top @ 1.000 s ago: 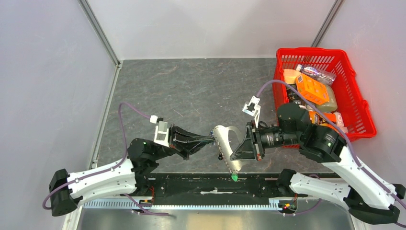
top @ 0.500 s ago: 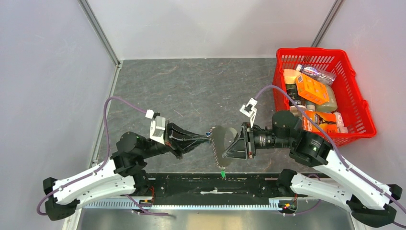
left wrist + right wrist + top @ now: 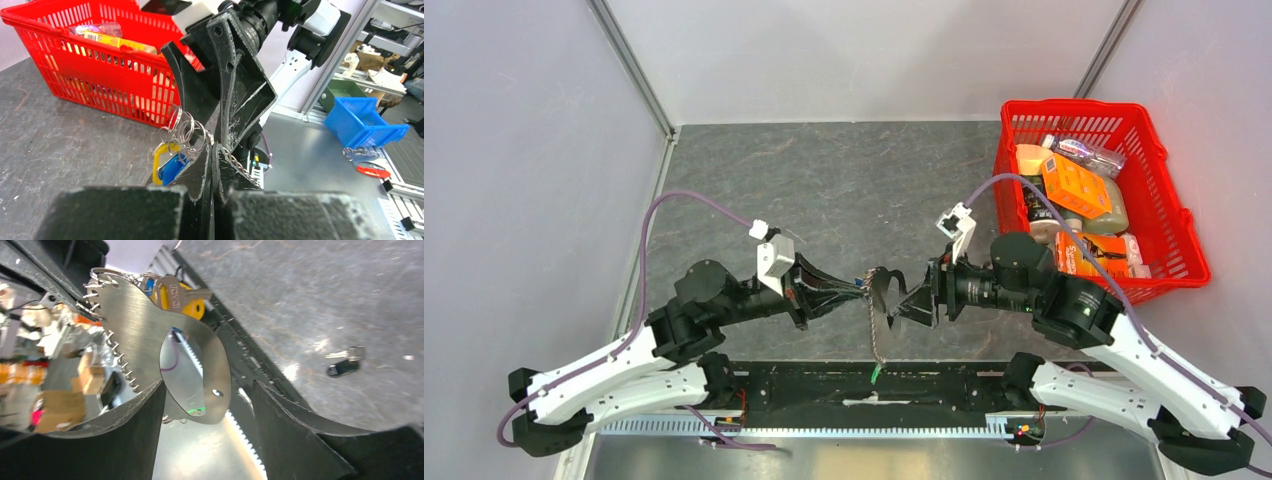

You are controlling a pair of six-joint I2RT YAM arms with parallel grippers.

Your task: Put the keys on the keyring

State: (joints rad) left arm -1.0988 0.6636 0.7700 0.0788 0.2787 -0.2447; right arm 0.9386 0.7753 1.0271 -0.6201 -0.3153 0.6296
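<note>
We see the green tag (image 3: 875, 375) dangling on its chain by the arm bases. Above it, our left gripper (image 3: 862, 285) is clamped tight on the keyring (image 3: 881, 290), held in the air, with the yellow and blue keys (image 3: 165, 162) on small rings at its fingertips. Our right gripper (image 3: 902, 303) stands wide apart around the keyring's flat loop, gripping nothing. A black key (image 3: 344, 368) lies loose on the table (image 3: 824, 190). Farther right stands a red basket (image 3: 1169, 225).

Stamped letters sit on the head of a silver key (image 3: 172, 290) — too blurred to read. Labels on packages (image 3: 1076, 190) in the red basket (image 3: 1074, 103) — too small.
</note>
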